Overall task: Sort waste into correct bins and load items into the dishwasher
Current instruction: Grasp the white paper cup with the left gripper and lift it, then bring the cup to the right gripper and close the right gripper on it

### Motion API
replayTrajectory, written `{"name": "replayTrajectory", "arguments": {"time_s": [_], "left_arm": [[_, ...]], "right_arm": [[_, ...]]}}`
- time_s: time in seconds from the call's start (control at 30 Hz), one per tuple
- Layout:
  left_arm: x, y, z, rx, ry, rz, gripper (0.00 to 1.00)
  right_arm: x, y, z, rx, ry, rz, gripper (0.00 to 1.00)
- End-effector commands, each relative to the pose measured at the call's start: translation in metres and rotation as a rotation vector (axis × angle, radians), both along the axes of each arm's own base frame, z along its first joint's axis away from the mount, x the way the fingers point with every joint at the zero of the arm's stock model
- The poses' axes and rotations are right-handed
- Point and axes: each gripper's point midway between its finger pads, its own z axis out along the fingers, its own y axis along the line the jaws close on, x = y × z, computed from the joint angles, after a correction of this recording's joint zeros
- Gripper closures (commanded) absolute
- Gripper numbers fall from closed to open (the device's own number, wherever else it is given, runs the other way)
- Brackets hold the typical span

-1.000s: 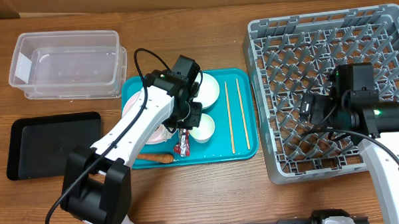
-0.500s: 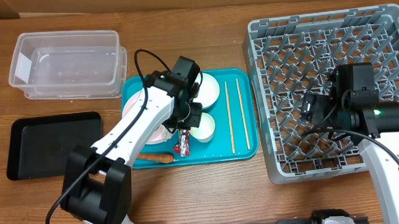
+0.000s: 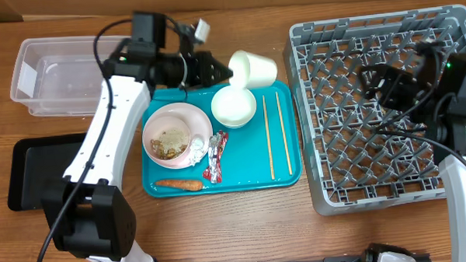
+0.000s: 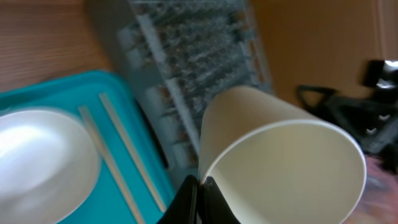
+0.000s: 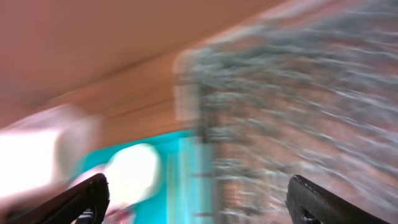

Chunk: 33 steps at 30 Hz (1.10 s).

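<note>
My left gripper [image 3: 229,69] is shut on the rim of a white cup [image 3: 254,68] and holds it on its side above the teal tray's far edge; the left wrist view shows the pinch [image 4: 200,194] on the cup [image 4: 280,162]. A white bowl [image 3: 233,106] stands on the tray. The pinkish bowl [image 3: 171,137] holds rice scraps, with a white tissue [image 3: 198,143] at its rim. The wrapper [image 3: 215,156] and carrot [image 3: 179,183] lie in front. Two chopsticks [image 3: 269,137] lie at the right. My right gripper [image 3: 377,83] is open and empty [image 5: 199,199] above the grey dish rack [image 3: 351,166].
The teal tray [image 3: 242,173] sits at the middle. The clear tub [image 3: 75,74] is at the back left and the black tray [image 3: 32,169] in front of it. A pinkish plate shows under the pinkish bowl. The right wrist view is blurred.
My left gripper took hold of a white cup, lifted it off the tray and carried it back and right. The bowl is uncovered. My right arm moved toward the rack's far side.
</note>
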Motion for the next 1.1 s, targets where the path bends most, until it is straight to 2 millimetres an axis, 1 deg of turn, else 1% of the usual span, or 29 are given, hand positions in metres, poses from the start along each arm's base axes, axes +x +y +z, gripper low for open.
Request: {"name": "replayTrajectory", "arguments": {"time_s": [0.0, 0.07, 0.17, 0.23, 0.33, 0.47, 0.57, 0.67, 0.7, 0.8, 0.83, 0.93, 0.97, 1.0, 1.07], "left_arm": [[-0.032, -0.021, 0.054, -0.290, 0.031, -0.224, 0.96], [-0.036, -0.027, 0.060, -0.312, 0.025, -0.254, 0.96], [-0.044, -0.038, 0.060, -0.314, 0.031, -0.284, 0.96], [-0.049, -0.045, 0.060, -0.316, 0.035, -0.306, 0.96], [-0.055, -0.055, 0.059, -0.305, 0.037, -0.323, 0.96], [-0.063, -0.067, 0.058, -0.302, 0.057, -0.348, 0.96], [-0.068, -0.074, 0.058, -0.297, 0.086, -0.353, 0.96], [-0.068, -0.079, 0.054, -0.279, 0.120, -0.335, 0.96], [-0.067, -0.081, 0.053, -0.270, 0.125, -0.327, 0.96], [-0.066, -0.085, 0.048, -0.243, 0.131, -0.304, 0.96], [-0.066, -0.086, 0.048, -0.241, 0.130, -0.303, 0.96], [-0.065, -0.089, 0.049, -0.242, 0.127, -0.301, 0.96], [-0.064, -0.089, 0.049, -0.241, 0.127, -0.297, 0.96], [-0.063, -0.089, 0.049, -0.239, 0.125, -0.291, 0.96], [-0.059, -0.089, 0.049, -0.231, 0.126, -0.273, 0.96]], "right_arm": [[-0.031, 0.074, 0.047, 0.209, -0.187, 0.498, 0.05], [-0.034, 0.087, 0.047, 0.231, -0.198, 0.565, 0.04], [-0.033, 0.101, 0.041, 0.242, -0.185, 0.610, 0.01], [-0.033, 0.110, 0.041, 0.256, -0.193, 0.650, 0.01], [-0.040, 0.121, 0.052, 0.292, -0.249, 0.741, 0.01], [-0.047, 0.128, 0.066, 0.305, -0.329, 0.823, 0.01], [-0.047, 0.129, 0.067, 0.300, -0.342, 0.831, 0.02], [-0.048, 0.130, 0.068, 0.304, -0.347, 0.840, 0.03], [-0.050, 0.130, 0.069, 0.311, -0.349, 0.850, 0.06], [-0.057, 0.132, 0.073, 0.338, -0.356, 0.886, 0.08], [-0.057, 0.132, 0.073, 0.337, -0.356, 0.886, 0.12], [-0.057, 0.132, 0.073, 0.338, -0.355, 0.886, 0.28], [-0.057, 0.132, 0.073, 0.340, -0.353, 0.885, 0.35], [-0.057, 0.132, 0.073, 0.342, -0.349, 0.884, 0.37], [-0.057, 0.132, 0.073, 0.344, -0.345, 0.883, 0.38]]}}
